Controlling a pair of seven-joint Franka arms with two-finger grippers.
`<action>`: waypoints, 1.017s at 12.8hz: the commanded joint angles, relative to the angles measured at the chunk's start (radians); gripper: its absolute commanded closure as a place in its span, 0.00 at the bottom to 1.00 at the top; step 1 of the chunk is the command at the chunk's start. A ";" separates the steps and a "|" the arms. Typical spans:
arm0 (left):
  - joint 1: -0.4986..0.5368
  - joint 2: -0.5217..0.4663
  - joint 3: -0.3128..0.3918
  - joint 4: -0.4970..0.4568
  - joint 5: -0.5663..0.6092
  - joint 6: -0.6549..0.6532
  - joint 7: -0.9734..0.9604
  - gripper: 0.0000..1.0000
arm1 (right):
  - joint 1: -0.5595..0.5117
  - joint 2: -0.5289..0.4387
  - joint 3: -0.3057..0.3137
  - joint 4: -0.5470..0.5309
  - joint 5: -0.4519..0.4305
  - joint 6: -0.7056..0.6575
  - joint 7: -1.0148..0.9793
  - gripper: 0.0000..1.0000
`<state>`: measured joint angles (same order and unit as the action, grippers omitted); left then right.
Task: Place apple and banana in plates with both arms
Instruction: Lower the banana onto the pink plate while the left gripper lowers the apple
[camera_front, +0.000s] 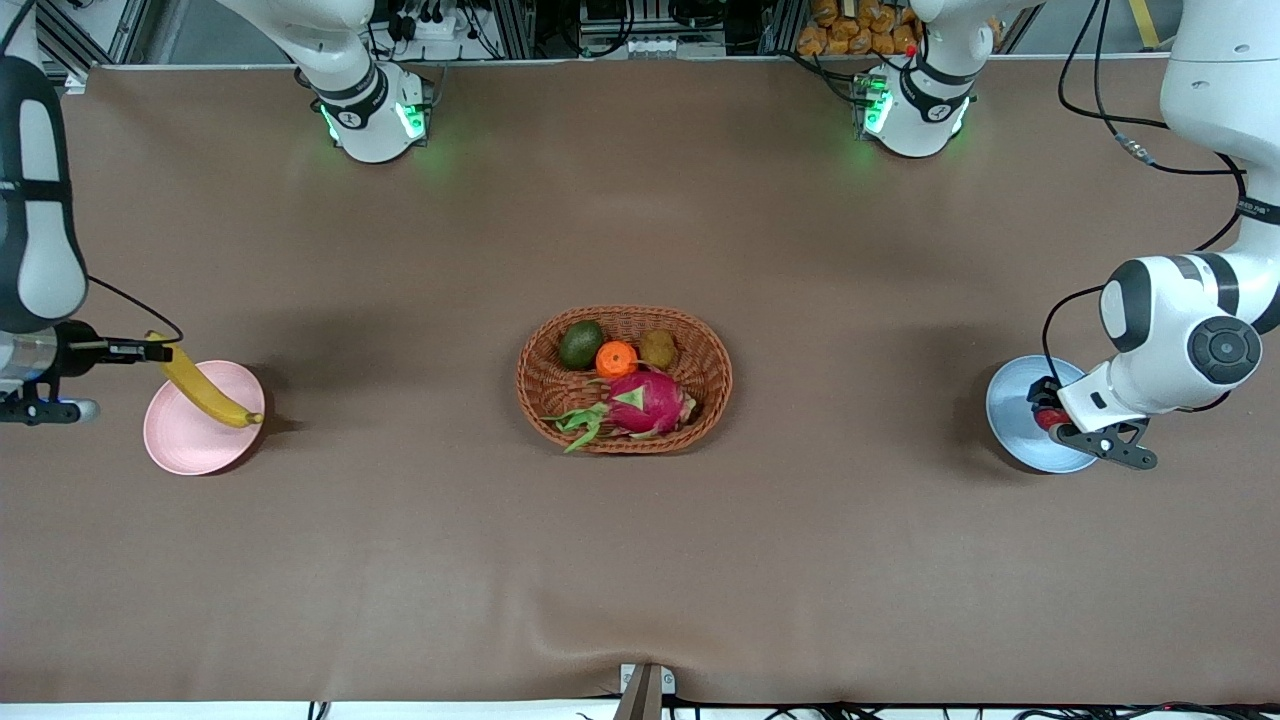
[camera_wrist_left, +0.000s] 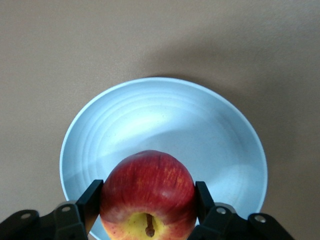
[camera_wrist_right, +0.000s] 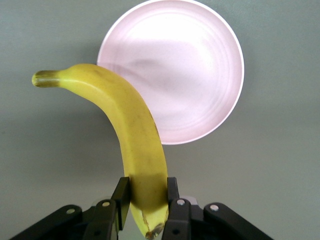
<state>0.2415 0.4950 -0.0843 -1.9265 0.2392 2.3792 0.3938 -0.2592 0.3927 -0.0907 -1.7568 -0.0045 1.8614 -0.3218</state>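
Apple (camera_wrist_left: 148, 192) sits clamped between the left gripper (camera_wrist_left: 148, 207) jaws, above the blue plate (camera_wrist_left: 220, 145) at the left arm's end. Over the pink plate (camera_wrist_right: 200, 65), the right gripper (camera_wrist_right: 146, 200) pinches the banana (camera_wrist_right: 127, 130) by one end.
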 joint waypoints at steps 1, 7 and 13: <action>0.015 0.004 -0.009 -0.009 0.023 0.023 0.005 1.00 | -0.054 0.014 0.014 -0.009 -0.022 0.053 -0.098 1.00; 0.015 0.019 -0.008 -0.005 0.023 0.023 0.007 0.24 | -0.072 0.044 0.016 -0.009 -0.011 0.094 -0.138 1.00; 0.015 -0.093 -0.015 0.012 0.025 -0.046 0.085 0.00 | -0.094 0.077 0.016 -0.010 -0.006 0.139 -0.183 1.00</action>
<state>0.2452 0.4843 -0.0857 -1.9053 0.2436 2.3855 0.4401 -0.3306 0.4655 -0.0911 -1.7601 -0.0050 1.9591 -0.4482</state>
